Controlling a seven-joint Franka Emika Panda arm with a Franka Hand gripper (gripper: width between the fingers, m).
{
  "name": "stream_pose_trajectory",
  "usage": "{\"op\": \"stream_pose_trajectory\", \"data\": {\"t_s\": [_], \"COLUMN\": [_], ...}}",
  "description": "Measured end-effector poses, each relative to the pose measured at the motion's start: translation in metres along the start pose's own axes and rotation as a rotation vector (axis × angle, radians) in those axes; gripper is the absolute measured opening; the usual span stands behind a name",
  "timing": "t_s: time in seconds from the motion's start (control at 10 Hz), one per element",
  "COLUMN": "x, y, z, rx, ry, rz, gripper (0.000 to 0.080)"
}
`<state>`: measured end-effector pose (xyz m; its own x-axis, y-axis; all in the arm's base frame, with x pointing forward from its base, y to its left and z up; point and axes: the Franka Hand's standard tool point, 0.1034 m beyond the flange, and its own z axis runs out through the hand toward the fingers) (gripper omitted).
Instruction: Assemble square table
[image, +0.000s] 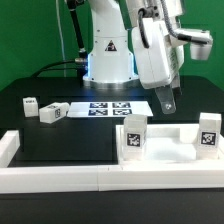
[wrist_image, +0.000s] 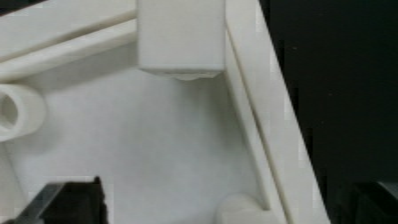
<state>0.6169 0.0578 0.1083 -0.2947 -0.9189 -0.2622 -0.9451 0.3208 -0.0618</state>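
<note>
The square table's white slab (image: 168, 148) lies at the front of the exterior view's right, against the border wall. Two tagged white legs stand upright on it, one (image: 133, 136) on its left side and one (image: 208, 133) at its right end. Two more legs (image: 30, 104) (image: 52, 113) lie loose on the black table at the left. My gripper (image: 166, 104) hangs well above the slab's rear edge, open and holding nothing. In the wrist view the ribbed slab (wrist_image: 143, 150) fills the frame with a leg (wrist_image: 180, 40) and a round socket (wrist_image: 15, 110), and my gripper (wrist_image: 222, 205) has its jaws wide apart.
The marker board (image: 110, 107) lies flat behind the slab, in front of the robot's base (image: 108, 50). A long low white border wall (image: 90, 176) runs along the front and turns up at the left (image: 10, 148).
</note>
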Motion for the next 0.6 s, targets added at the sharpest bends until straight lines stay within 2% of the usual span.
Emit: {"op": "stream_pose_trajectory", "data": {"t_s": [0.2, 0.3, 0.4, 0.5, 0.6], "x": [0.002, 0.010, 0.021, 0.033, 0.039], "y": [0.003, 0.019, 0.039, 0.054, 0.065], "z": [0.001, 0.004, 0.003, 0.004, 0.008], "rx": [0.000, -0.004, 0.006, 0.032, 0.031], "ry": [0.003, 0.015, 0.031, 0.048, 0.057], "rz": [-0.030, -0.077, -0.098, -0.133, -0.137], "gripper": [0.0649, 0.0649, 0.0649, 0.0649, 0.0649]}}
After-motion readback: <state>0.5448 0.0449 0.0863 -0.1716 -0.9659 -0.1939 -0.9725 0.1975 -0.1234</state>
